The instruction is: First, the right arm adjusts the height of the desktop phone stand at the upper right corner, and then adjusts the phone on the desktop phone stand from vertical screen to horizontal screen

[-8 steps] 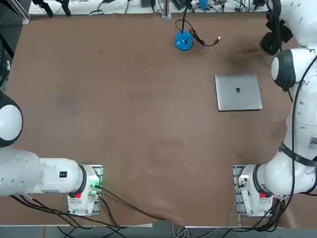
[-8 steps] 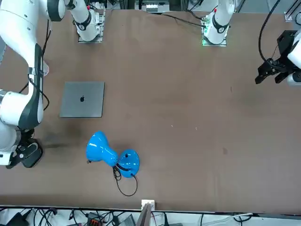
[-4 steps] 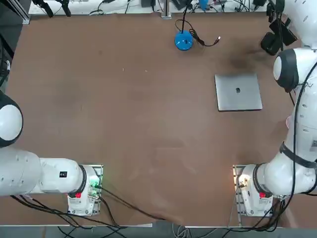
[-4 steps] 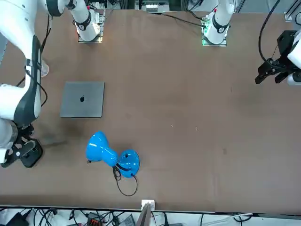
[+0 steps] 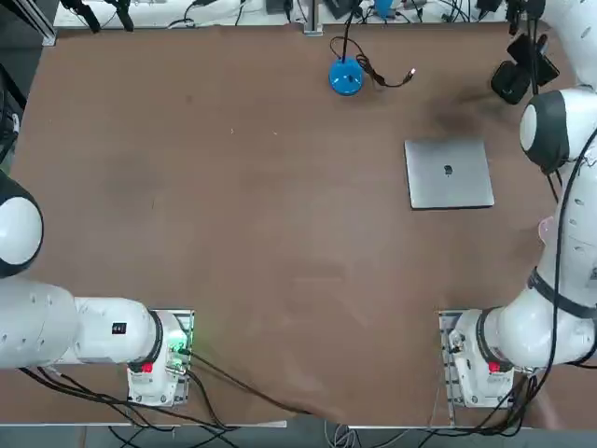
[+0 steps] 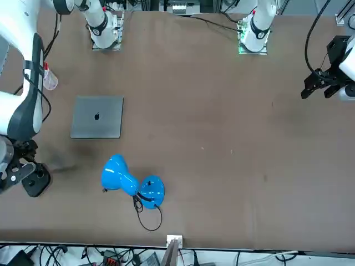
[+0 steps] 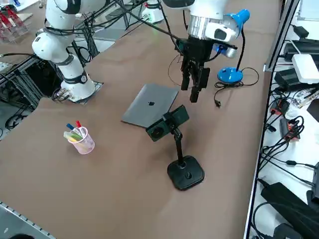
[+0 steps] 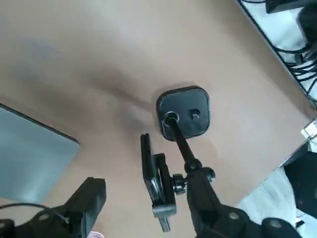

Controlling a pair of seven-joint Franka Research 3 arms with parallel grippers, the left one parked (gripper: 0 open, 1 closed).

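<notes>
Can see the black jaws (image 7: 190,93) of the glossy white right arm (image 5: 576,224) spread wide, gripping nothing, not even the small dark slab-like phone (image 7: 167,124) and its clamp. In the wrist view, can make out phone and clamp showing between the two fingers, but cannot tell how deep. Just below the phone, can follow the thin black pole of the phone stand (image 7: 185,173), upright on a rounded-square base on the brown tabletop (image 7: 114,184). Farther off, can find the flat silver-grey laptop (image 7: 151,105), then the pink pen cup (image 7: 82,142).
</notes>
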